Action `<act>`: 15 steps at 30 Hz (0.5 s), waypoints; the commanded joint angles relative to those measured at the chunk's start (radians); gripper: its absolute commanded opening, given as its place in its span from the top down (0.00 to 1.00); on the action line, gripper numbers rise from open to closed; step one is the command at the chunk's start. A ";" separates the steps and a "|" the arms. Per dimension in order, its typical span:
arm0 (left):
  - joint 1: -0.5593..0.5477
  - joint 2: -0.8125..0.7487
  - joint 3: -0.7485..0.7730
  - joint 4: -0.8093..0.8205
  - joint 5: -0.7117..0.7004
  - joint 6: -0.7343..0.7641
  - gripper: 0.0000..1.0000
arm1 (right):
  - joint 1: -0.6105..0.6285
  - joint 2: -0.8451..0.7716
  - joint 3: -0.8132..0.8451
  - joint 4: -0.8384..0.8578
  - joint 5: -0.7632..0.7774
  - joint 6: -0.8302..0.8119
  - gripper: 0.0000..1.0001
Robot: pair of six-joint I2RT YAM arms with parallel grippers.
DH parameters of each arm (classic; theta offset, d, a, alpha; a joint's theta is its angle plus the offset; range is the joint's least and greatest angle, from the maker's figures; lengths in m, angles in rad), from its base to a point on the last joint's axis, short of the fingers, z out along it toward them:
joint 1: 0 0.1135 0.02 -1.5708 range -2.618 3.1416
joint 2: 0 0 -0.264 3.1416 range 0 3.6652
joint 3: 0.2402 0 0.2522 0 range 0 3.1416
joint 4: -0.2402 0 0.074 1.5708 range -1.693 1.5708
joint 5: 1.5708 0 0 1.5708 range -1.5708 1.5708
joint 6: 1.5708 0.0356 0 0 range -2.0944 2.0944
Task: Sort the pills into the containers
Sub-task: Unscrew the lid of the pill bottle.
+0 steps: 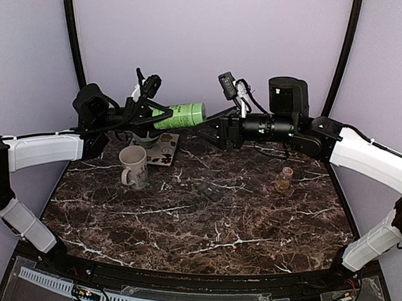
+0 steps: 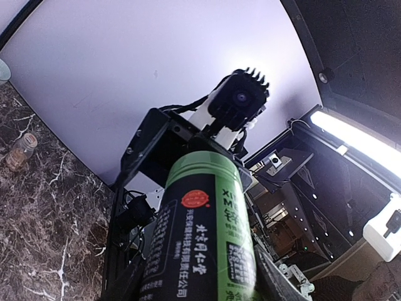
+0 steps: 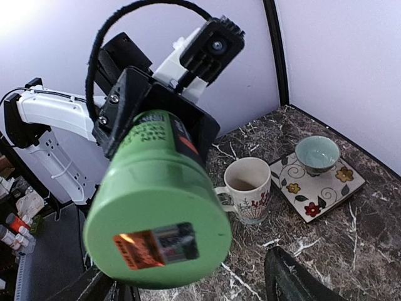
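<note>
My left gripper (image 1: 155,117) is shut on a green bottle with a dark label (image 1: 179,115), holding it level above the back of the table. In the left wrist view the bottle (image 2: 200,219) fills the space between my fingers. My right gripper (image 1: 207,132) faces its green cap (image 3: 156,200), and its jaws stand open on either side of the cap, with a gap showing at the right finger (image 3: 294,276). A small glass jar (image 1: 285,177) holds the tan pills. The dark grey containers (image 1: 209,190) lie mid-table.
A white flowered mug (image 1: 133,165) stands at the left, also visible in the right wrist view (image 3: 247,188). Behind it, a pale teal bowl (image 3: 317,153) sits on a flowered square tile (image 3: 326,188). Purple walls close the back and sides.
</note>
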 commanded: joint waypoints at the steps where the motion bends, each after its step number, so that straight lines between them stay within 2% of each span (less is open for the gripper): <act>1: -0.007 -0.085 0.012 -0.009 -0.004 0.069 1.00 | -0.007 0.006 -0.010 0.005 -0.020 0.031 0.21; 9: -0.007 -0.154 0.000 -0.175 -0.051 0.201 1.00 | -0.007 -0.002 0.008 0.031 -0.056 0.087 0.19; 15: -0.007 -0.214 0.032 -0.410 -0.155 0.374 1.00 | -0.015 -0.017 -0.016 0.060 -0.069 0.214 0.18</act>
